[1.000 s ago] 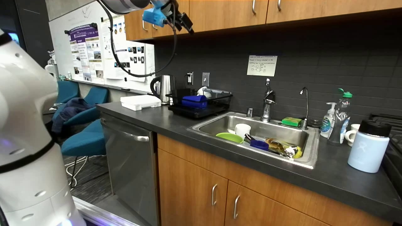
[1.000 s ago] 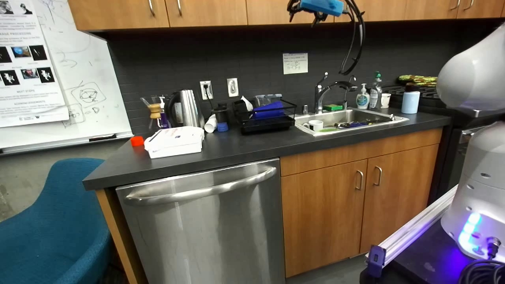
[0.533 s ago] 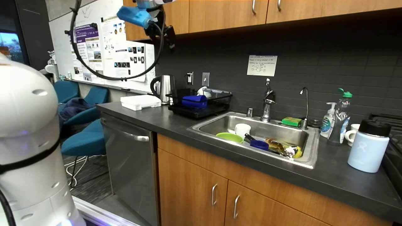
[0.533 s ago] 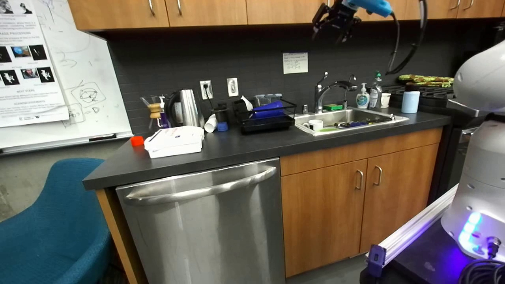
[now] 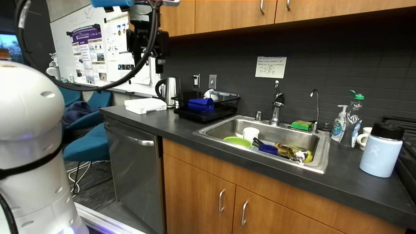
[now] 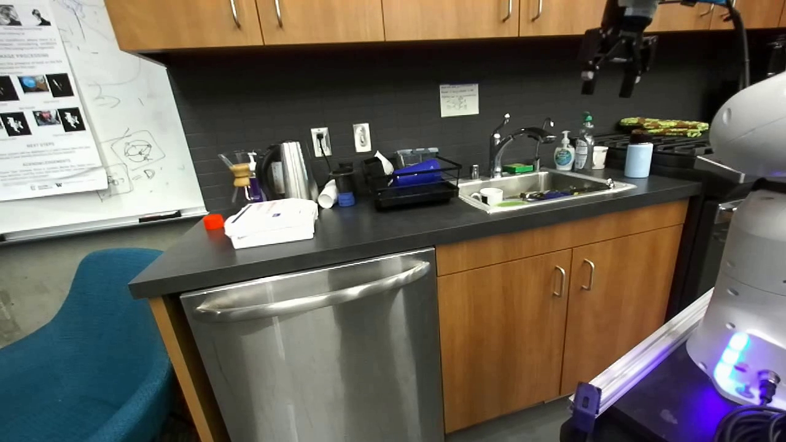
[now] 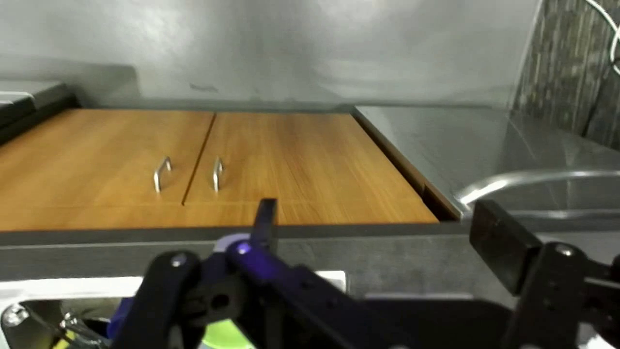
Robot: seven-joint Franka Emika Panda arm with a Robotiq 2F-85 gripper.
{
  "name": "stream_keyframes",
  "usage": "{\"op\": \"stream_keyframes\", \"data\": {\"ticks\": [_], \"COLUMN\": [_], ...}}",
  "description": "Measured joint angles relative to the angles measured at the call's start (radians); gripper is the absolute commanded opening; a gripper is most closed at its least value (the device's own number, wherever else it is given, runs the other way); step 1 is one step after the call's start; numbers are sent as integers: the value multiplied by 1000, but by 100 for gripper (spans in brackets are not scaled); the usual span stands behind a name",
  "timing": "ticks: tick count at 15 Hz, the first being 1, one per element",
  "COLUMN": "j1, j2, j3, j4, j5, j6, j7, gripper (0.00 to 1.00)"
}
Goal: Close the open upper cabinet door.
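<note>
1. The sink holds a white mug, a green bowl, a blue cup and a jumble of smaller things, too mixed to name.
2. Beside it, the black dish rack carries a tilted blue item and a see-through box.
3. The white box lies near the steel kettle; the insides of both are hidden.
4. A light-blue bottle stands upright with its black lid on.
5. The upper cabinet doors run along the top of both exterior views, visible fronts looking flush, upper parts out of frame; which one is the task's, I cannot tell.
6. The gripper hangs in the air, pointing down, above the counter.
7. Its fingers stand wide apart, gripping nothing, the tips free.
</note>
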Motion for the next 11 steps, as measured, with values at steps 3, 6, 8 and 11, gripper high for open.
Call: {"op": "stream_keyframes", "data": {"ticks": [3,6,8,11], "j1": [13,48,66,68], "j2": [4,36,66,91], "j3": [-3,24,42,48], "j4": [33,79,102,114], "j5": [-90,-148,-160,-161], "j6": [-168,-296,-326,-331], "j7": [-4,-3,1,1], "gripper": [100,100,100,100]}}
